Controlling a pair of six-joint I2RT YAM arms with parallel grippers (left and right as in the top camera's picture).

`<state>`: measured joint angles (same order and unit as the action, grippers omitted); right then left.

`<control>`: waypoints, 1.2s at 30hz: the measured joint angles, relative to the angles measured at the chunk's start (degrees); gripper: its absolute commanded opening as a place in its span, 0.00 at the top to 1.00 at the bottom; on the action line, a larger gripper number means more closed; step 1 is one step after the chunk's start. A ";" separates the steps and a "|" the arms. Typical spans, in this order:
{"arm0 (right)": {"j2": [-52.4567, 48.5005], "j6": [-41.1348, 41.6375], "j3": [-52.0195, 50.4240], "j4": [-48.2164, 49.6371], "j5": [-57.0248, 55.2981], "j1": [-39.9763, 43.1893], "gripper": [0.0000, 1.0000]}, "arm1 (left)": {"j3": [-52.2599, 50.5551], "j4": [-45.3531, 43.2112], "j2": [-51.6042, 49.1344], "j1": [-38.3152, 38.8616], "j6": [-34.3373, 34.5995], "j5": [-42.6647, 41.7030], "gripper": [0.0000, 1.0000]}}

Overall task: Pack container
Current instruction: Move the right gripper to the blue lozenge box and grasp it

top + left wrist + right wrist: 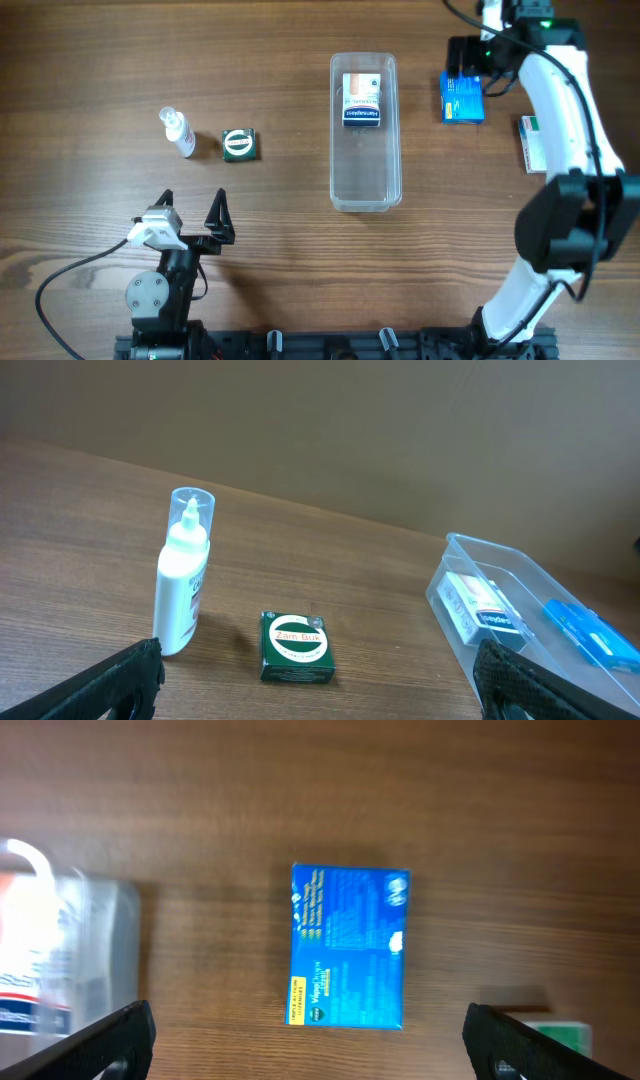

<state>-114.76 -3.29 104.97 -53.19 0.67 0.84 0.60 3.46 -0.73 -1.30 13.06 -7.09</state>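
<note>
The clear long container (366, 178) lies in the middle of the table with a white, orange and dark blue box (363, 100) inside its far end. A blue box (462, 98) lies flat to its right. My right gripper (466, 72) hovers over that blue box, open and empty. In the right wrist view the blue box (348, 945) lies between and ahead of the open fingers (320, 1045), with the container's corner (95, 950) at left. My left gripper (190, 212) is open and empty near the front left, away from the container (442, 592).
A small white bottle with a clear cap and a green Zam-Buk box (240, 144) sit at the left; both show in the left wrist view, bottle (183, 575) and green box (296, 645). A white and green box (533, 143) lies at the far right.
</note>
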 measured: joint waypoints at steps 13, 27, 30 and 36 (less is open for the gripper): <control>-8.81 0.57 -0.59 2.25 0.15 0.79 0.01 | -0.02 0.00 0.00 0.00 0.00 0.00 0.00; -15.67 0.57 -0.59 2.27 -0.09 2.14 0.01 | -0.02 0.00 0.00 0.00 0.00 0.00 0.00; -15.87 0.57 -0.59 2.67 -0.11 2.34 0.03 | -0.02 0.00 0.00 0.00 0.00 0.00 0.00; -16.41 1.05 -0.59 3.28 -0.28 2.38 0.22 | -0.02 0.00 0.00 0.00 0.00 0.00 0.00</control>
<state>-131.17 -2.24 104.38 -49.91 0.38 3.22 0.58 3.46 -0.73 -1.30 13.06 -7.09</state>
